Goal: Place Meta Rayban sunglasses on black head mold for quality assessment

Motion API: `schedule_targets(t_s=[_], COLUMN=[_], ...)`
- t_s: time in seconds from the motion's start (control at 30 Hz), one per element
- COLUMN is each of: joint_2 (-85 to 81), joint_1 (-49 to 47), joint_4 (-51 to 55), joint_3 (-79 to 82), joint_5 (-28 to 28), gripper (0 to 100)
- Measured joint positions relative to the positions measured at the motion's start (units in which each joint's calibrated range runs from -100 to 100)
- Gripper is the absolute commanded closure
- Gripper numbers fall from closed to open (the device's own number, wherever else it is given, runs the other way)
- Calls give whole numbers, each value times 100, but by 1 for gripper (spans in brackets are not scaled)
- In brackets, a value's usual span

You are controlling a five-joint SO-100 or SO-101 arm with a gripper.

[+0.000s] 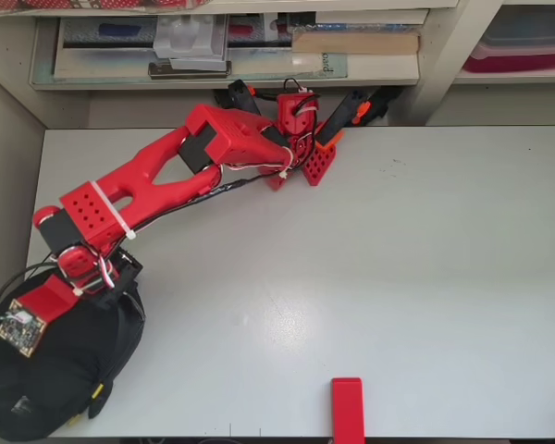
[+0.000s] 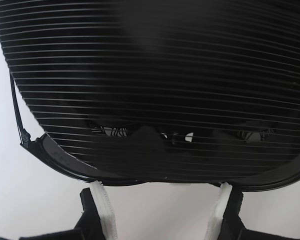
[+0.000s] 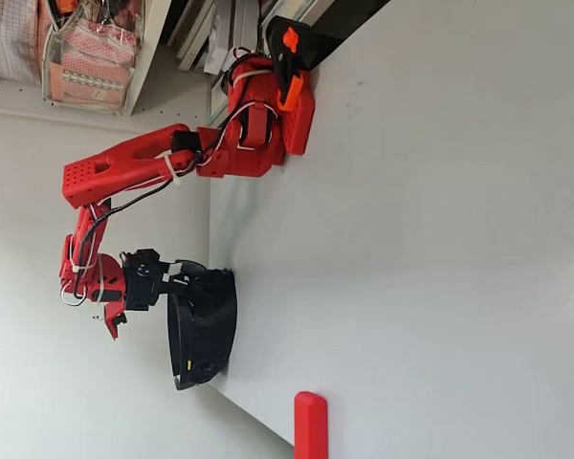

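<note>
The head mold (image 2: 155,65), a big matte-black ribbed form, fills most of the wrist view and sits at the table's lower left corner in the overhead view (image 1: 46,379). The sunglasses (image 2: 60,162) lie against it, the dark front frame curving along its lower edge and one thin temple running up the left side. A yellow temple tip (image 1: 97,393) shows in the overhead view. My gripper (image 2: 160,187) is open, its white-padded fingers (image 2: 102,210) spread wide, their tips right at the frame's lower rim. The fixed view lies on its side and shows the gripper (image 3: 177,282) right at the head mold (image 3: 210,325).
A small red block (image 1: 347,407) lies at the table's front edge. The arm's red base (image 1: 296,129) is mounted at the back edge under shelves of clutter. The grey table (image 1: 398,259) stretches to the right of the arm.
</note>
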Motion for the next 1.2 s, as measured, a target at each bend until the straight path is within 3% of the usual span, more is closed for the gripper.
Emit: schedule_targets(t_s=[1.2], joint_2=[50], joint_1=[433], joint_4=[-127], joint_3=[-108], joint_5=[373], gripper=[7])
